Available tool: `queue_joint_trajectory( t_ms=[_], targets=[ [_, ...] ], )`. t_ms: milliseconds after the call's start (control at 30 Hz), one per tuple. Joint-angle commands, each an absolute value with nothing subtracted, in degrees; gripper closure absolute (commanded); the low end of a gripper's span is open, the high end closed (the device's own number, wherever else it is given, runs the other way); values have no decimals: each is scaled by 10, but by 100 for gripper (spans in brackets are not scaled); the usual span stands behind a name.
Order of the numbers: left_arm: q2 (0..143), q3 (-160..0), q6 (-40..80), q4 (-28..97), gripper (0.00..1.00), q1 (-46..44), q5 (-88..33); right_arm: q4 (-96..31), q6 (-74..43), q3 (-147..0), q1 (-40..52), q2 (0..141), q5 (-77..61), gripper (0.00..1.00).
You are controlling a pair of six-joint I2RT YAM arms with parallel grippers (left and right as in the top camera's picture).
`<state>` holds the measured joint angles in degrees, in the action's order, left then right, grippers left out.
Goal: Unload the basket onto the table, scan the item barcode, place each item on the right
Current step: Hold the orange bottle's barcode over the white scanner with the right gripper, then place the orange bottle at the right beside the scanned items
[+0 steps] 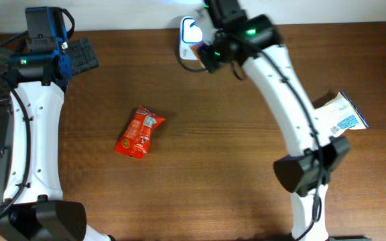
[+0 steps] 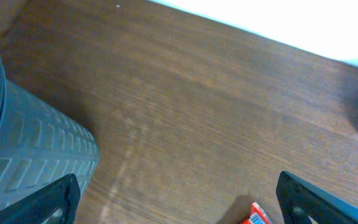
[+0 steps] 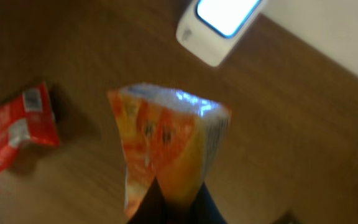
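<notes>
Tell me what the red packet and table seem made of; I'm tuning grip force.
Red packet: likely thin plastic film, glossy, going by its crinkles and sheen. Table: wood or wood-look laminate, matte brown, with visible grain.

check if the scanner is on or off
On: the scanner glows bright white at its window, and bluish light catches the top of the orange packet.

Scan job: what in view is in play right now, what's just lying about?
In play: orange packet, clamped in the right gripper; lit scanner.
Lying about: red packet, centre-left; blue-and-white packet, far right; left gripper, open, empty.
</notes>
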<state>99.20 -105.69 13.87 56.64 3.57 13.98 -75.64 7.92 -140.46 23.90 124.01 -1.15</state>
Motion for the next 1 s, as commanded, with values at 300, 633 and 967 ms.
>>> queue_joint_trajectory(
  t_ms=[300, 633, 967],
  targets=[
    [977, -1068, 130, 567, 1, 36, 144, -887, -70, -1174, -31, 1293, -2, 96],
    [977, -1068, 130, 567, 1, 36, 144, -835, -36, -1234, -71, 1288, -145, 27],
    [977, -1068, 130, 567, 1, 36, 144, -754, -4, -1222, 152, 1312, -474, 0]
  ],
)
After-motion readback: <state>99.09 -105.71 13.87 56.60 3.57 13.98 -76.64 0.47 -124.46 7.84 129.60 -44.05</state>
